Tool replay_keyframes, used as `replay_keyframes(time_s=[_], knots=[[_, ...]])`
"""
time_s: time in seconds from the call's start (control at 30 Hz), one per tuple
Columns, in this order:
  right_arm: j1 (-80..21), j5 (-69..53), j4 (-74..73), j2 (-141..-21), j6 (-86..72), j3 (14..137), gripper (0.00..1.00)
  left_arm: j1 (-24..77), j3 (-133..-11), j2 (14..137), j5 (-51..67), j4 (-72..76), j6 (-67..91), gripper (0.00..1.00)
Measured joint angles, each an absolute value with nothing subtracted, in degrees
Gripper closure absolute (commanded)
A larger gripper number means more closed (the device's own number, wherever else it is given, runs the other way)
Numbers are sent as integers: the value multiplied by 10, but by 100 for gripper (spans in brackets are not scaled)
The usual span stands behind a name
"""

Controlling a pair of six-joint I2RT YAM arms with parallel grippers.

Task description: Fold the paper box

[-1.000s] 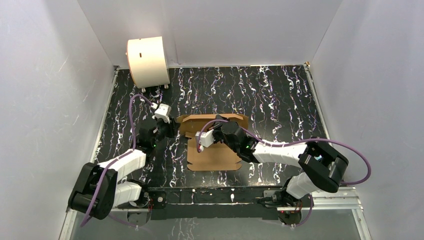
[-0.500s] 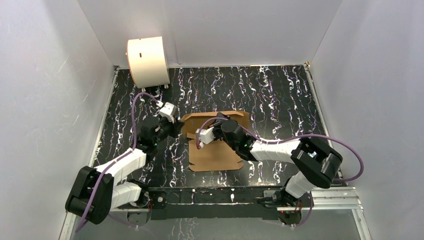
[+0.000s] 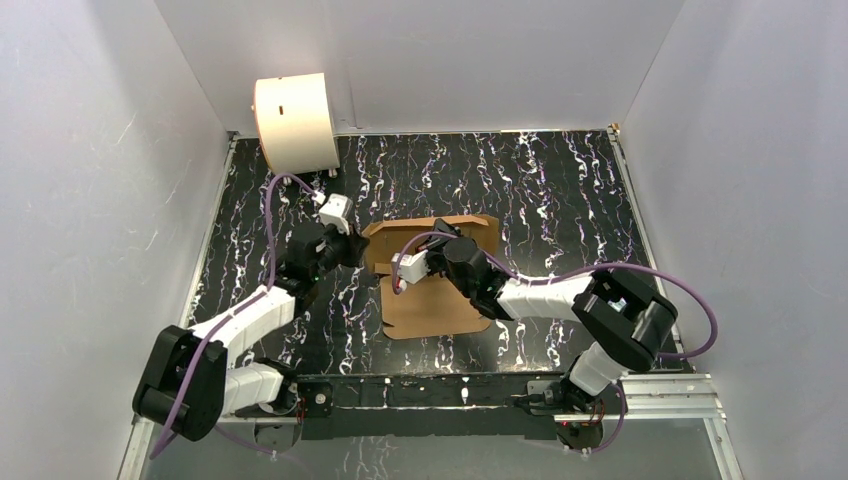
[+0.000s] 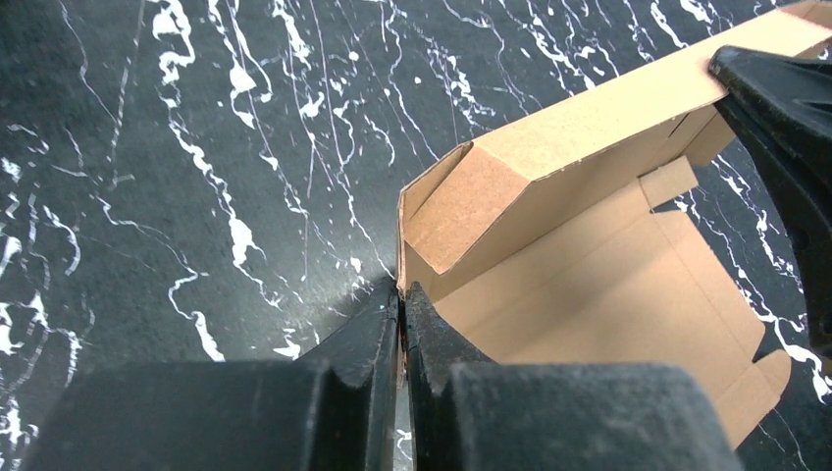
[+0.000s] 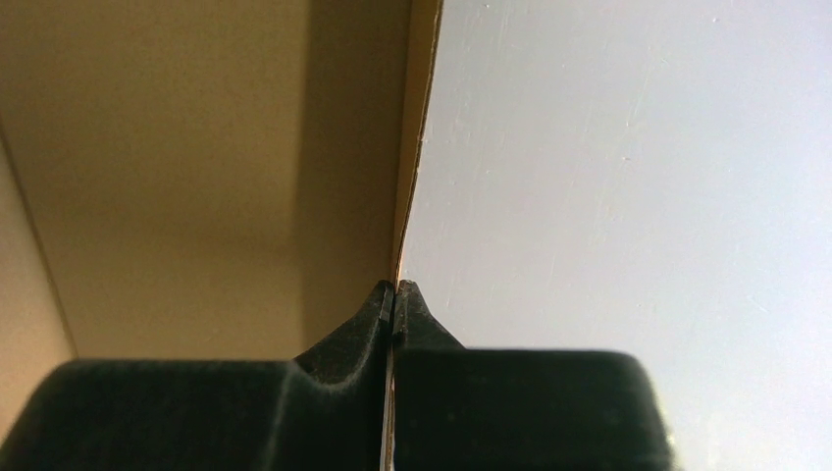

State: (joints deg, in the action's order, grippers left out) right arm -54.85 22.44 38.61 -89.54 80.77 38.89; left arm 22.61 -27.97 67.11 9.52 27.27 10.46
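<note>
the paper box (image 3: 432,310) lay near the middle of the black marbled table (image 3: 560,200), between the two arms and only partly formed. its flat base panel rested on the table and reached toward the near edge. its far wall stood raised along the far side, seen from above as a brown strip. in the left wrist view that wall ran away to the right with its top edge folded over. a short angled flap sat at the box's left corner, and die-cut tabs and notches showed along the inner panel.

the left gripper (image 4: 400,290) came in from the left at that corner. its two black fingers were drawn almost together, with the thin cardboard edge of the corner flap pinched between their tips. its fingertips were well above the table surface just beside the box.

the right gripper (image 5: 394,288) reached over the base panel from the right. its fingers were likewise squeezed nearly closed on a thin edge of cardboard seen edge-on. brown board filled the left of its wrist view and the pale wall (image 5: 628,177) of the enclosure the right. part of the right arm showed as a black shape at the right edge of the left wrist view, near the far wall's right end.

a cream-white cylindrical drum (image 3: 295,122) stood at the far left corner of the table, well apart from the box and both grippers.
</note>
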Motion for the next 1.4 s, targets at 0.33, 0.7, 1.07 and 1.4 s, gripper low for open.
replay_keyframes(time_s=[0.33, 0.7, 1.07, 1.4], knots=[[-543, 229, 418, -927, 820, 390, 100, 250, -286, 700, 58, 267, 168, 94], [-535, 223, 413, -899, 809, 390, 100, 291, -302, 738, 27, 283, 177, 92], [-537, 194, 418, -878, 797, 387, 100, 308, -317, 731, 60, 287, 218, 91], [-537, 194, 434, -882, 797, 374, 100, 308, -315, 749, 72, 305, 215, 81]])
